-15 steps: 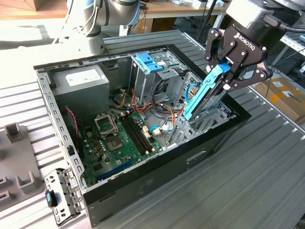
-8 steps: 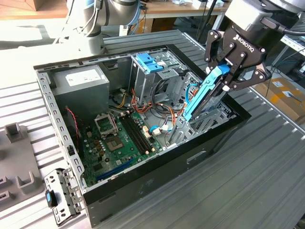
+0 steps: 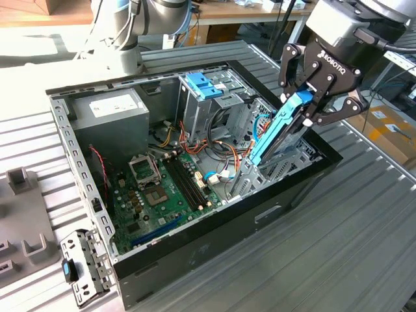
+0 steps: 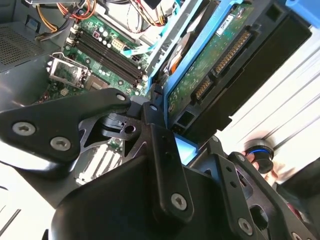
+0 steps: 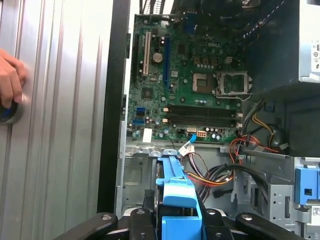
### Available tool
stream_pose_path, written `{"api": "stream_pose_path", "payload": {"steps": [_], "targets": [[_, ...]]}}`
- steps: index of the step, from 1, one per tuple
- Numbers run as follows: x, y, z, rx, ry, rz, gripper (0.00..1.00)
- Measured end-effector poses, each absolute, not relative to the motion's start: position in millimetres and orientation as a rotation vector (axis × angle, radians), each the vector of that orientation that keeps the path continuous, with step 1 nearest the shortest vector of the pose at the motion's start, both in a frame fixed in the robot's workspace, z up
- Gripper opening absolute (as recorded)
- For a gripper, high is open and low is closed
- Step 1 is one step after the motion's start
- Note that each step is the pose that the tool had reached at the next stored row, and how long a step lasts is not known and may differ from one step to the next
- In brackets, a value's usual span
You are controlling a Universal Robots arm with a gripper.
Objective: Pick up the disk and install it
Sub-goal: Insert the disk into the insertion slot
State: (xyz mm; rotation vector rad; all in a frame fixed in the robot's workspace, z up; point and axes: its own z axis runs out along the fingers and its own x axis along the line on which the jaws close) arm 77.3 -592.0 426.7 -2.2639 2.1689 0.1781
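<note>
Blue plastic rails edge the disk [image 3: 278, 133], which stands steeply tilted toward the exterior view's right, in the upper half of the frame. The gripper [image 3: 305, 104] has its fingers clamped on the disk's raised end. The lower end already dips below the rim of the open computer case [image 3: 195, 260], into the metal drive bay [image 3: 296, 156] at the case's right-hand corner. The slant probably serves to line the rails up with the bay's guides. Inside the case lie a green motherboard [image 3: 156, 188] at frame centre, a grey power supply [image 3: 107, 114] in the upper left, a tall drive cage [image 3: 208, 97] at top centre, and loose cables [image 3: 214, 146] between them.

In the second wrist view the disk [image 4: 210, 65] shows its green circuit-board face and connector strip, pointing away from the gripper [image 4: 187, 147], whose black fingers pinch the blue rail. A person's hand [image 4: 257, 161] rests on a round blue-ringed object outside the case.

In the first wrist view the disk [image 5: 175, 190] appears edge-on, its blue rail aimed at the bare metal bay [image 5: 137, 170] just short of the motherboard [image 5: 190, 90]. The gripper [image 5: 175, 222] grips it from both sides. The person's hand [image 5: 10, 75] rests on the ribbed table [image 5: 60, 125] beside the case, likely ready at a control.
</note>
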Motion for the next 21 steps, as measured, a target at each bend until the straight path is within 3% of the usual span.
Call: {"api": "stream_pose_path", "payload": {"steps": [21], "targets": [[79.1, -592.3, 403.4, -2.242, 2.191, 0.178, 0.37]]}}
